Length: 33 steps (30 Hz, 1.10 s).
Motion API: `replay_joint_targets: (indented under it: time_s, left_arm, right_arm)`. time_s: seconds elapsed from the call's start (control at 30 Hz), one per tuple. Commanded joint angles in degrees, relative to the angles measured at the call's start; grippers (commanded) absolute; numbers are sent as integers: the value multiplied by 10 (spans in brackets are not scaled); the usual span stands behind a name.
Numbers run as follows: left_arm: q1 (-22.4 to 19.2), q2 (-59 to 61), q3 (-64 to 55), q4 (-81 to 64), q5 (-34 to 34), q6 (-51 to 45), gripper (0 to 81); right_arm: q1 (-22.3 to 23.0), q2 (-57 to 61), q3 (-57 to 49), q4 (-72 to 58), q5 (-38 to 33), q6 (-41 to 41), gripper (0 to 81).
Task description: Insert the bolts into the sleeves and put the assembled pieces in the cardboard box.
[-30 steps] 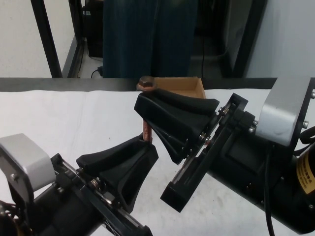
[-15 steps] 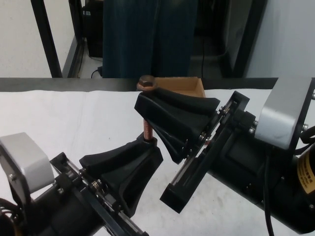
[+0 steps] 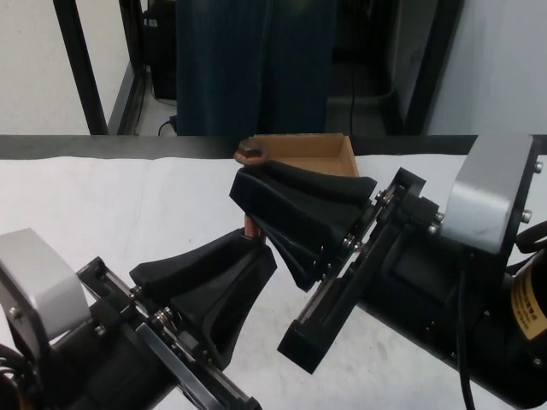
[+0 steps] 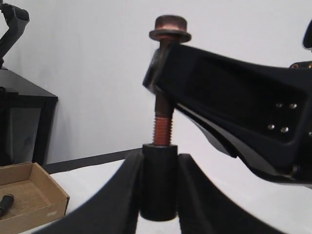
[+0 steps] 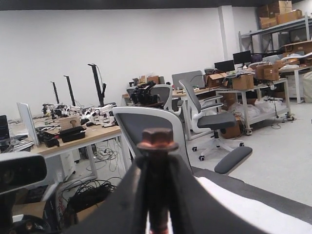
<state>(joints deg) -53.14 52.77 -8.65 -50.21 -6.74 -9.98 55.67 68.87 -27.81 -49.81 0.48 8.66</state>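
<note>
Copper bolt (image 4: 163, 119) tight in right hand (image 3: 253, 183), tip inside black sleeve (image 4: 158, 183) tight in left hand (image 3: 249, 256).

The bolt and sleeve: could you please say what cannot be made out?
How deep the bolt sits: left wrist view, sleeve wall hides it.
Inside of cardboard box: high view, right gripper partly covers it.
Shank of bolt: right wrist view, right gripper fingers hide it.

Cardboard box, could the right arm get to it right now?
Probably not freely: the right tool is shut on the bolt, whose thread sits in the sleeve held by the left tool.
</note>
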Motion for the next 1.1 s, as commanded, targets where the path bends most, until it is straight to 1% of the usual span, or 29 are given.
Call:
replay_joint_targets:
  time_s: [0.0, 0.17, 0.3, 0.43, 0.57, 0.93, 1.07]
  left_arm:
    - [-2, 1, -2, -18, -10, 6, 9]
    - [-2, 1, -2, -19, -16, 16, 9]
    - [-2, 1, -2, -29, -57, 32, 9]
    - [-2, 1, -2, -29, -60, 40, 9]
    - [-2, 1, -2, -29, -60, 40, 9]
    - [-2, 1, -2, -28, -60, 40, 9]
    - [-2, 1, -2, -28, -60, 40, 9]
  right_arm:
    - [1, 2, -2, 7, 0, 4, 3]
    - [1, 2, -2, 12, 0, 51, 3]
    - [1, 2, -1, 16, 0, 83, 3]
    - [1, 2, -1, 16, 0, 83, 3]
    - [1, 2, -1, 28, 0, 113, 3]
    - [1, 2, -1, 32, 0, 120, 3]
    - [1, 2, -1, 58, 0, 120, 2]
